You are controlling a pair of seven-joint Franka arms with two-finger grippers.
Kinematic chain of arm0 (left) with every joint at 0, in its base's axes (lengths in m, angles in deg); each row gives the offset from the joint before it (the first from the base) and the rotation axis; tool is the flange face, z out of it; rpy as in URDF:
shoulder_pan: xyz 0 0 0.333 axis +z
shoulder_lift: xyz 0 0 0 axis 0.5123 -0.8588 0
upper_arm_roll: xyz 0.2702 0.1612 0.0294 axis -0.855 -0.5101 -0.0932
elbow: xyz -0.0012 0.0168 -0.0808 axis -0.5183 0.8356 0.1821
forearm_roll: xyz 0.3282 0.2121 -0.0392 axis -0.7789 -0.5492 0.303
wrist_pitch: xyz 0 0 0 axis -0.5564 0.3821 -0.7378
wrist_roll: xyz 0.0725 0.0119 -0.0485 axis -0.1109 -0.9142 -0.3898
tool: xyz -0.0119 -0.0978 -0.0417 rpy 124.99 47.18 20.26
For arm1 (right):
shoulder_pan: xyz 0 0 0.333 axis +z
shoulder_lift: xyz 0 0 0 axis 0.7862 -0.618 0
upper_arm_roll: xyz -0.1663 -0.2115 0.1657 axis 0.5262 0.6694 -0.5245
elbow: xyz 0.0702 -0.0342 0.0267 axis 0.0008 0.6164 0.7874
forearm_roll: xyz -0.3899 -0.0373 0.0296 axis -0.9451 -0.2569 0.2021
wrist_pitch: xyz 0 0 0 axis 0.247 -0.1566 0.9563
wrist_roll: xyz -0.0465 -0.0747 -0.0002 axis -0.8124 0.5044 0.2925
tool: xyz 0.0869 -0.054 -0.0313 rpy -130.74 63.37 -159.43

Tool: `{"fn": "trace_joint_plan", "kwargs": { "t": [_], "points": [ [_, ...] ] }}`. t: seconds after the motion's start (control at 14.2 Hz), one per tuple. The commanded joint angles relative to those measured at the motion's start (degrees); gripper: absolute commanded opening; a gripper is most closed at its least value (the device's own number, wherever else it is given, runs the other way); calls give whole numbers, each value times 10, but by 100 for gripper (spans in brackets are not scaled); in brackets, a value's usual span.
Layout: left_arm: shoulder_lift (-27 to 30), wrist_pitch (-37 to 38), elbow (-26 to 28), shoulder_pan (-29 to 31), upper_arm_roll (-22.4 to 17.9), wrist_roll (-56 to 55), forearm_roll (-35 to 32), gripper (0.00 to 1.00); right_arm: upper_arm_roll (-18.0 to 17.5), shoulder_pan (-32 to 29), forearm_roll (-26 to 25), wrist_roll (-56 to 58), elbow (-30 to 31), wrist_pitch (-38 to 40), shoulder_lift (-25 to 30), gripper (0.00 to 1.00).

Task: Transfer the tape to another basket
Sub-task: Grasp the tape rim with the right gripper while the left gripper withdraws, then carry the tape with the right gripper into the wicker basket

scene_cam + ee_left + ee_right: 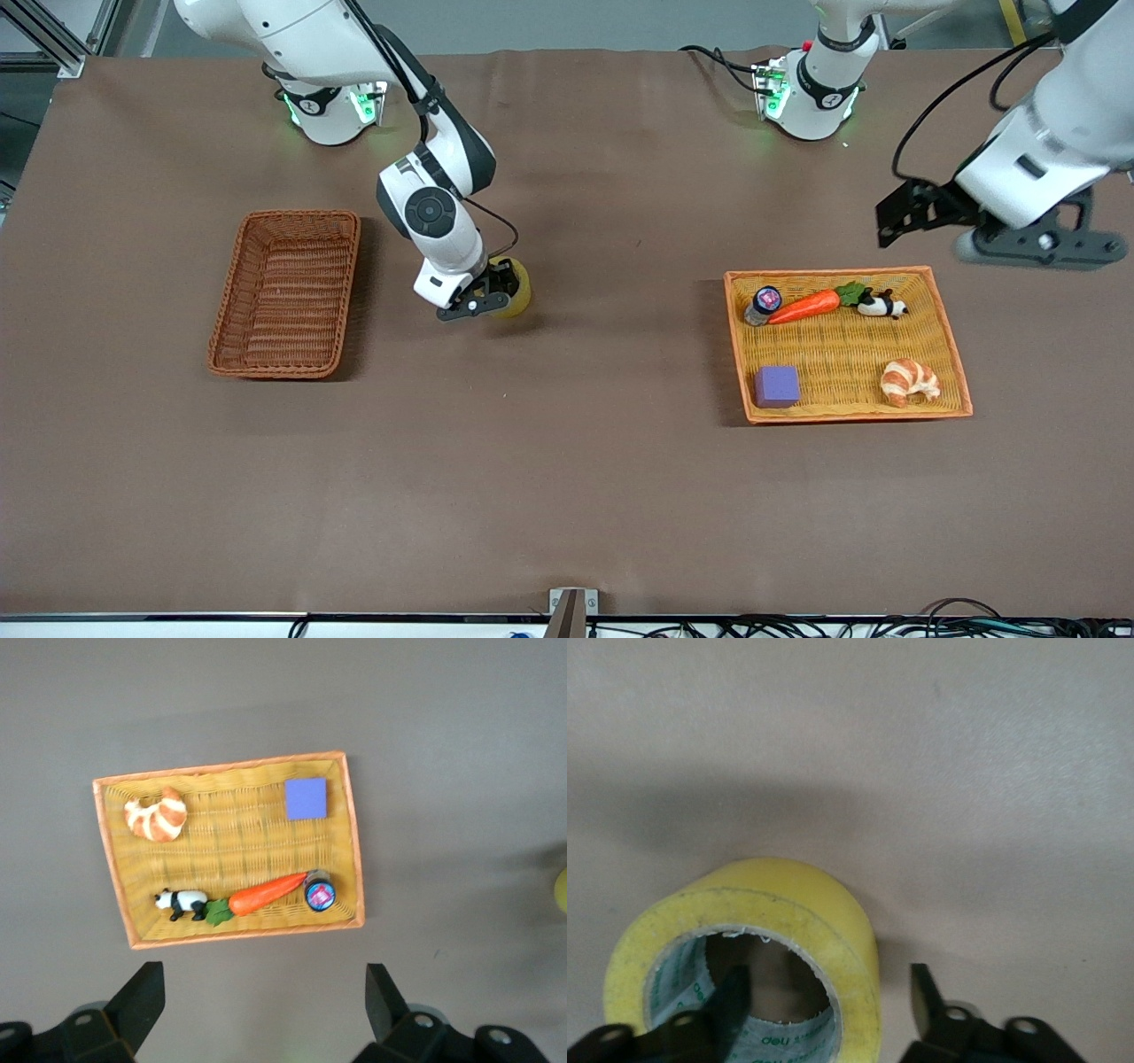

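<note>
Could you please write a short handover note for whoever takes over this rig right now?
Right gripper: down at the tape, one finger inside the core, the other outside the wall; jaws not yet clamped, roll on the table.
Left gripper: open, empty, moving above the table beside the orange tray.
Tape: on the table, between the brown basket and the tray.
Done: tape is out of the tray, right gripper positioned.
Left: close on the tape, lift, carry to the brown basket, release.
</note>
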Motion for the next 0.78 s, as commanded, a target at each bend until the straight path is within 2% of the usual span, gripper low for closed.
{"fn": "trace_joint_plan", "kwargs": {
  "t": [0.0, 0.14, 0.35, 0.56, 0.71],
  "points": [
    [54, -12, 71, 3, -11, 27, 11, 100, 9, 9, 2, -3, 6, -8, -3, 21],
    [48, -24, 72, 4, -11, 28, 11, 99, 12, 9, 1, -23, 6, -2, -1, 1],
    [40, -39, 76, 4, -26, 32, 11, 99, 22, 3, -5, -36, -6, 16, 11, 0],
    [29, -38, 77, 3, -39, 65, 11, 99, 44, -20, -5, -34, -40, 134, 73, 0],
    [22, -37, 72, 4, -39, 66, 11, 100, 46, -70, -6, -28, -51, 214, 129, 0]
  ]
}}
